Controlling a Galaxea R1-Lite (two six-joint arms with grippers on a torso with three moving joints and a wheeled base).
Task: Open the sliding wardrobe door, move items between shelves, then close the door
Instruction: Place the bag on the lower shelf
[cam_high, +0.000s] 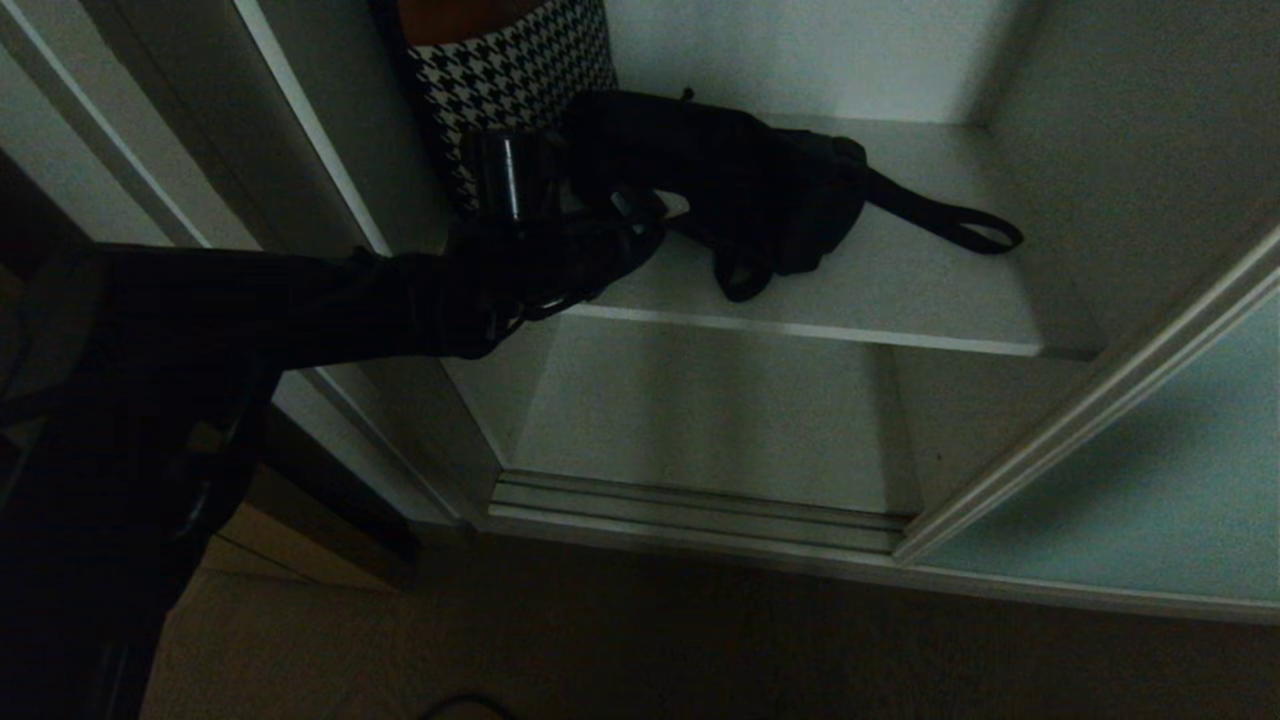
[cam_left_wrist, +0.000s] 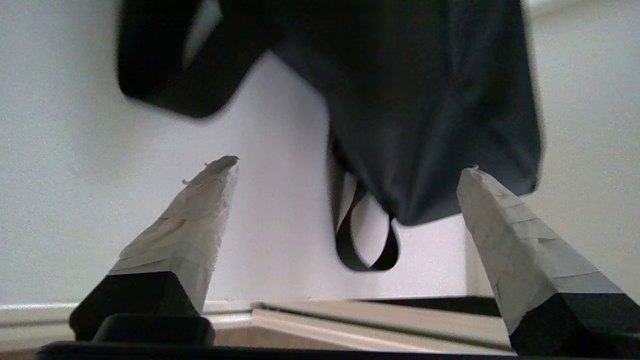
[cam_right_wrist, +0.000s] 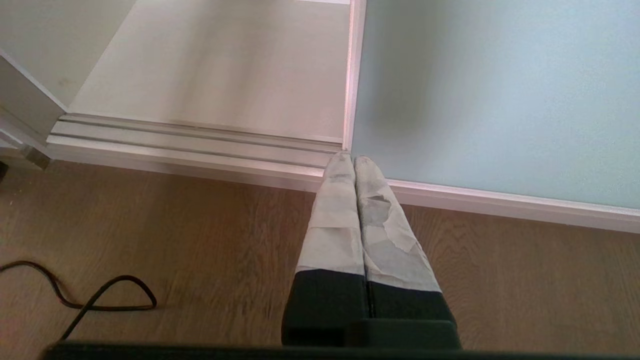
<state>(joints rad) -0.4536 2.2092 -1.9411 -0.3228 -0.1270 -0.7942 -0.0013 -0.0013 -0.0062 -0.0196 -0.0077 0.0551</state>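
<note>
Across the middle of the head view, the black fabric bag (cam_high: 740, 190) lies slumped on the upper shelf (cam_high: 900, 300) of the open wardrobe, its long strap loop (cam_high: 975, 232) trailing toward the right of the frame. At upper centre, just behind the bag, stands a houndstooth-patterned container (cam_high: 510, 75). From the left edge the dark left arm reaches in, its left gripper (cam_left_wrist: 347, 167) at the shelf's front edge, close to the bag's near end. Seen from the left wrist, the two taped fingers (cam_left_wrist: 200, 220) stand wide apart with nothing clamped between them; the bag (cam_left_wrist: 425, 110) sits just beyond their tips, one small strap loop hanging down. At lower right of the head view the frosted teal sliding wardrobe door (cam_high: 1150, 480) is slid aside, leaving the lower shelf (cam_high: 700, 410) exposed. Off to the side, the right gripper (cam_right_wrist: 354, 161) hangs above the wooden floor (cam_right_wrist: 200, 250) by the door track, fingers pressed together and holding nothing, with a black cable (cam_right_wrist: 90, 297) lying on the boards.
</note>
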